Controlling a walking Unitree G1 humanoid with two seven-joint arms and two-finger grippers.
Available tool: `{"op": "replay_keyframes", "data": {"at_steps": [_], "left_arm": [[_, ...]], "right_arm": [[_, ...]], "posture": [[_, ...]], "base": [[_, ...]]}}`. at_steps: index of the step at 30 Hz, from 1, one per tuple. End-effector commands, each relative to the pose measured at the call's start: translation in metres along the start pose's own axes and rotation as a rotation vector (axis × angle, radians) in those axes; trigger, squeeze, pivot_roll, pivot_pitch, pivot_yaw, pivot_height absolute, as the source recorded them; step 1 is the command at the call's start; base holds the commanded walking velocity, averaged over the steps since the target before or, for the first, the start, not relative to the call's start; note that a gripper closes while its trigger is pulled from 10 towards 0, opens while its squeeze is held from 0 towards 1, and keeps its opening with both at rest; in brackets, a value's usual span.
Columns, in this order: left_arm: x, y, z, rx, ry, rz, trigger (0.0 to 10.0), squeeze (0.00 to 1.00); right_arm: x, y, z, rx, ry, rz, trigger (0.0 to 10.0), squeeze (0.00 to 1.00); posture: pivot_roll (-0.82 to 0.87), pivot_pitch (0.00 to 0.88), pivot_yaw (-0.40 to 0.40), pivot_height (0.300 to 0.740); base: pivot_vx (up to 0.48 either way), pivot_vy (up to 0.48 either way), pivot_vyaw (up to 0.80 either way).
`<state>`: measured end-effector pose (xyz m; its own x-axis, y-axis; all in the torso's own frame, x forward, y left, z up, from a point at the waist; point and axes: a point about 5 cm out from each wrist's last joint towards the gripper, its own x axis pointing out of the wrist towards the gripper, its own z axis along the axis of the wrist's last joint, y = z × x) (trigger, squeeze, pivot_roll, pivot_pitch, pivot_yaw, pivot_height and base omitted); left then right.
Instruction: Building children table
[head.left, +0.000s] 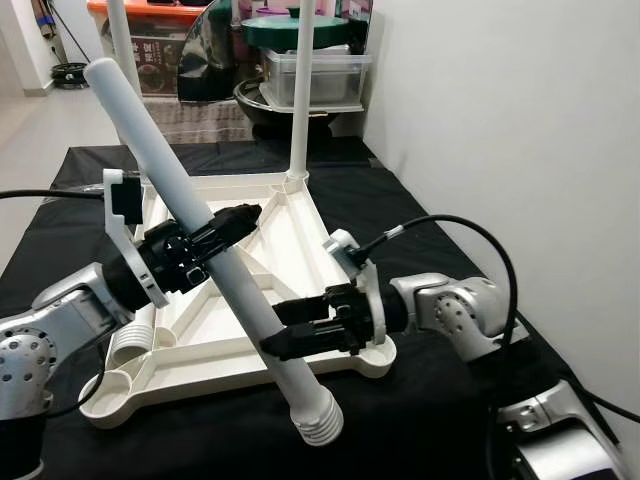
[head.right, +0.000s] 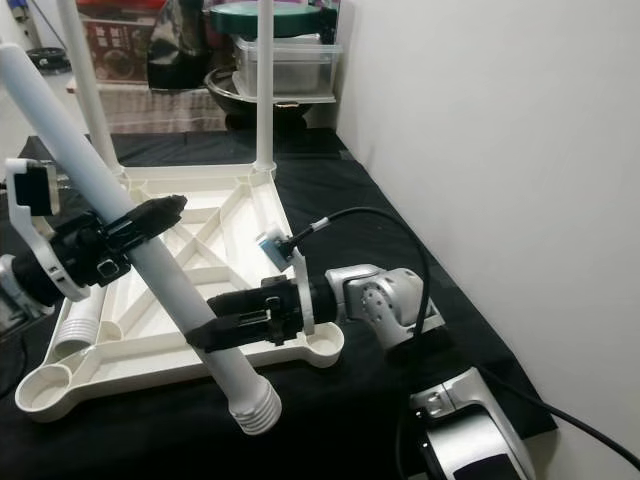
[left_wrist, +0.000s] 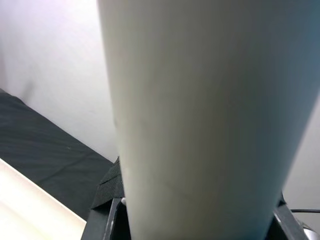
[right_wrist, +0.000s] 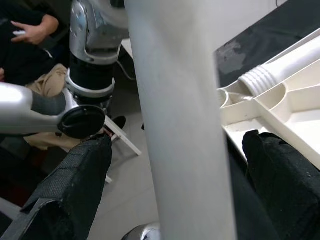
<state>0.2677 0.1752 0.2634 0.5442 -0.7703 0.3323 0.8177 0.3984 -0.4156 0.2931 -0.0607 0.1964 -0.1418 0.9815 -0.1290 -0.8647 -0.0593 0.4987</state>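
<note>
Left hand clamps one tilted table leg (head.left: 200, 220) | left hand (head.left: 232, 228) mid-shaft | right hand (head.left: 290, 340) lower

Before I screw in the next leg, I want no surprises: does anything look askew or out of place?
The white leg held by the left gripper slants across the upturned tabletop, threaded end past the near edge. Another leg lies loose by the near-left corner.

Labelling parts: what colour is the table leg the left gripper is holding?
White, the same as the tabletop. The table leg shows best in the left eye view.
</note>
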Motion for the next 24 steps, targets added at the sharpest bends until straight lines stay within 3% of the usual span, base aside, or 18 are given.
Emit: {"op": "replay_keyframes", "data": {"at_steps": [1,4,9,10,15,16,17,18,19,24], "left_arm": [[0.004,0.000,-0.002,-0.001,0.015,-0.023,10.0,0.00],[0.009,0.004,-0.008,-0.007,0.041,-0.045,10.0,0.00],[0.011,0.005,-0.010,-0.012,0.050,-0.053,10.0,0.00],[0.014,0.005,-0.014,-0.021,0.061,-0.062,10.0,0.00],[0.016,0.004,-0.020,-0.033,0.077,-0.072,10.0,0.00],[0.017,0.004,-0.022,-0.037,0.081,-0.076,10.0,0.00],[0.018,0.004,-0.023,-0.038,0.083,-0.079,10.0,0.00],[0.018,0.004,-0.023,-0.038,0.083,-0.079,10.0,0.00],[0.018,0.004,-0.023,-0.038,0.083,-0.081,10.0,0.00],[0.017,0.004,-0.024,-0.043,0.076,-0.084,10.0,0.00]], "right_arm": [[0.005,0.002,-0.004,0.005,0.025,-0.012,10.0,0.00],[0.020,0.005,-0.005,0.024,0.038,-0.029,10.0,0.00],[0.024,0.006,-0.005,0.031,0.036,-0.036,10.0,0.00],[0.033,0.007,-0.001,0.022,0.018,-0.043,10.0,0.00],[0.043,0.009,0.000,0.009,0.022,-0.040,10.0,0.00],[0.045,0.010,-0.001,0.006,0.030,-0.035,4.0,0.00],[0.047,0.011,-0.002,0.007,0.037,-0.034,1.5,0.00],[0.047,0.011,-0.002,0.007,0.037,-0.034,1.5,0.00],[0.048,0.012,-0.004,0.010,0.046,-0.039,0.0,0.00],[0.050,0.012,-0.009,0.022,0.040,-0.060,0.0,0.00]], "posture": [[0.04,0.000,-0.061,0.740],[0.03,0.000,-0.059,0.740],[0.03,0.000,-0.059,0.740],[0.02,0.000,-0.056,0.740],[0.02,0.000,-0.060,0.740],[0.03,0.000,-0.063,0.740],[0.03,0.000,-0.063,0.740],[0.03,0.000,-0.063,0.740],[0.03,0.000,-0.066,0.740],[0.03,0.000,-0.066,0.740]], "base": [[0.000,0.000,0.00],[0.000,0.000,0.00],[0.000,0.000,0.00],[0.000,0.000,0.00],[0.000,0.000,0.00],[0.000,0.000,0.00],[0.000,0.000,0.00],[0.000,0.000,0.00],[0.000,0.000,0.00],[0.000,0.000,0.00]]}}
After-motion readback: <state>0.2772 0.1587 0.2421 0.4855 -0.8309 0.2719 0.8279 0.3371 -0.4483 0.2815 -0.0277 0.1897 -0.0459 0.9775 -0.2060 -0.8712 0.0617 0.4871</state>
